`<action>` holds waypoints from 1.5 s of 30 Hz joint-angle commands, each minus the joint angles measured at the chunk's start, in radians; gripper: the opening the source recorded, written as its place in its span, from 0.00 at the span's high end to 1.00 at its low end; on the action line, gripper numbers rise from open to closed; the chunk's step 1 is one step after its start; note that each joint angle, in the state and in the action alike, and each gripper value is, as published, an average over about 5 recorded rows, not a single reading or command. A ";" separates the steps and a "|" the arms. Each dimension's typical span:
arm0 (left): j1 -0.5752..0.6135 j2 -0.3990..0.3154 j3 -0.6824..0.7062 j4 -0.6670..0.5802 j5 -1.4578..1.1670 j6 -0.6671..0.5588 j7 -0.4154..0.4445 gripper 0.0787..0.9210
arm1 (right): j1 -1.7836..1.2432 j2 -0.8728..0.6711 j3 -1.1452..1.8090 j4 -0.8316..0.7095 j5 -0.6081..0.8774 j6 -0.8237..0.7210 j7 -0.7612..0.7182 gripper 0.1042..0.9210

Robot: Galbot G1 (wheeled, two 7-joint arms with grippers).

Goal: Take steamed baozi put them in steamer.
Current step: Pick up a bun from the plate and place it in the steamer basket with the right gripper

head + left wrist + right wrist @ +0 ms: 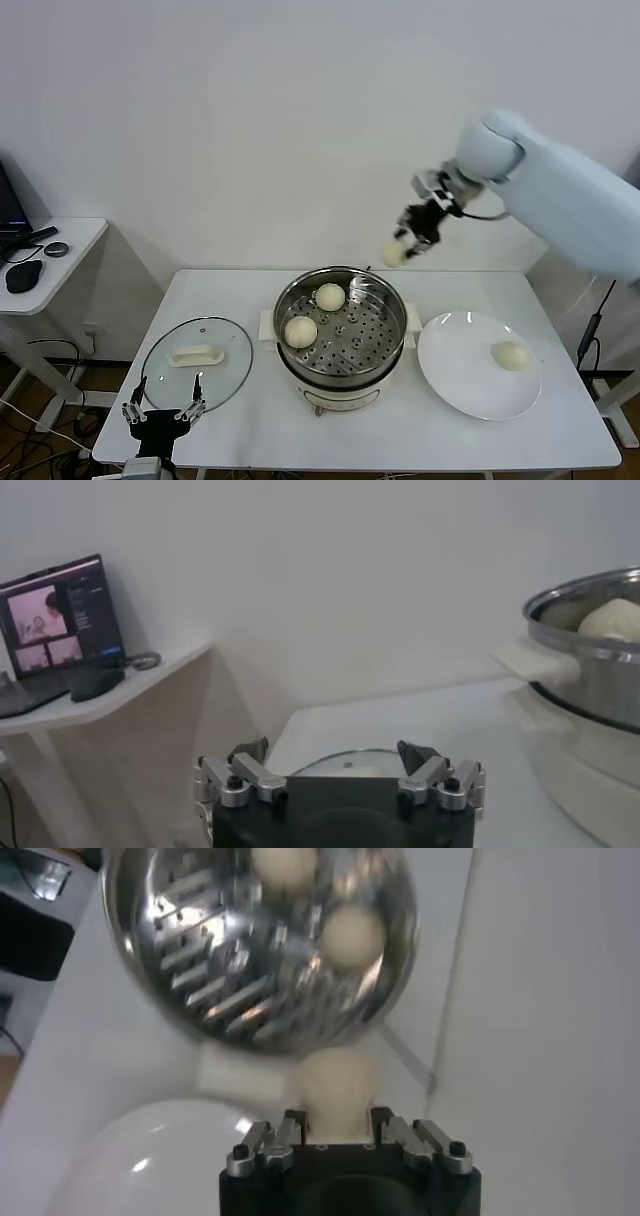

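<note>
Fingers [296,1131] of the right gripper [400,248] are closed on a steamed baozi [335,1081], held in the air above and behind the steamer [385,352], toward its right rim. Two more baozi [330,296] already sit on its perforated tray, and one [511,355] waits on the white plate [455,380] to its right. This looks like the carry step; next, bring the bun forward and down over a bare patch of tray, then release. Idle at the bench's [230,290] front-left corner near the glass lid [160,370], the left gripper [164,411] stands wide open and empty.
</note>
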 commanded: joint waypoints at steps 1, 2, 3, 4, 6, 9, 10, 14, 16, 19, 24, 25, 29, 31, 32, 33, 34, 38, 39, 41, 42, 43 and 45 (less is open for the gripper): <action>-0.005 -0.002 0.001 -0.002 0.000 0.000 0.000 0.12 | 0.153 0.234 -0.152 -0.049 0.112 0.498 0.032 0.63; -0.005 -0.003 0.001 -0.002 0.000 0.000 0.000 0.12 | 0.143 0.243 -0.169 -0.061 0.128 0.554 0.035 0.63; -0.005 -0.004 0.001 -0.003 0.000 0.000 0.000 0.12 | 0.133 0.252 -0.185 -0.077 0.147 0.617 0.036 0.63; -0.005 -0.005 0.000 -0.003 0.000 0.000 0.000 0.12 | 0.123 0.261 -0.201 -0.095 0.166 0.688 0.034 0.63; -0.007 -0.006 -0.001 -0.002 -0.001 0.000 0.000 0.12 | 0.101 0.275 -0.227 -0.120 0.172 0.809 0.028 0.63; -0.010 -0.007 -0.001 0.003 -0.002 0.000 0.000 0.12 | 0.069 0.265 -0.236 -0.095 0.100 0.868 0.018 0.62; -0.010 -0.008 -0.002 0.005 -0.002 0.000 0.000 0.12 | 0.061 0.257 -0.240 -0.075 0.075 0.868 0.016 0.61; -0.011 -0.009 -0.003 0.011 -0.003 0.000 -0.002 0.12 | 0.030 0.209 -0.273 0.024 0.009 0.869 0.012 0.61; -0.012 -0.010 -0.003 0.013 -0.003 0.000 -0.003 0.12 | 0.013 0.189 -0.290 0.072 -0.016 0.869 0.012 0.61; -0.011 -0.012 -0.001 0.013 -0.002 0.000 -0.004 0.12 | -0.015 0.172 -0.303 0.118 -0.057 0.869 0.012 0.61; -0.009 -0.017 0.002 0.006 -0.002 0.000 -0.004 0.12 | -0.062 0.170 -0.307 0.145 -0.126 0.869 0.014 0.61; -0.008 -0.018 0.003 0.004 -0.002 0.000 -0.004 0.12 | -0.071 0.173 -0.307 0.144 -0.131 0.869 0.015 0.61; -0.005 -0.018 0.002 0.000 -0.002 0.000 -0.004 0.12 | -0.099 0.193 -0.309 0.128 -0.141 0.869 0.018 0.61; -0.004 -0.018 0.002 0.000 -0.003 0.000 -0.005 0.12 | -0.111 0.208 -0.308 0.111 -0.144 0.868 0.021 0.61; -0.004 -0.018 0.002 0.000 -0.003 0.000 -0.005 0.12 | -0.118 0.216 -0.306 0.103 -0.147 0.868 0.021 0.60; -0.005 -0.018 0.002 0.000 -0.003 0.000 -0.005 0.12 | -0.124 0.225 -0.303 0.095 -0.150 0.868 0.021 0.60; -0.005 -0.018 0.002 -0.001 -0.003 0.000 -0.005 0.12 | -0.129 0.233 -0.301 0.087 -0.152 0.868 0.021 0.60; -0.006 -0.019 0.003 -0.001 -0.003 0.000 -0.004 0.12 | -0.144 0.259 -0.304 0.060 -0.154 0.868 0.021 0.60; -0.007 -0.019 0.003 0.000 -0.003 0.000 -0.004 0.12 | -0.147 0.265 -0.304 0.052 -0.157 0.869 0.022 0.60; -0.008 -0.019 0.003 0.001 -0.004 0.000 -0.004 0.12 | -0.153 0.276 -0.300 0.034 -0.165 0.868 0.021 0.60; -0.008 -0.019 0.003 0.001 -0.004 0.000 -0.004 0.12 | -0.155 0.280 -0.297 0.028 -0.169 0.868 0.020 0.60; -0.008 -0.019 0.003 0.001 -0.004 0.000 -0.004 0.12 | -0.156 0.284 -0.295 0.023 -0.171 0.868 0.020 0.60; -0.009 -0.019 0.003 0.001 -0.005 0.000 -0.004 0.12 | -0.154 0.287 -0.293 0.020 -0.171 0.868 0.021 0.60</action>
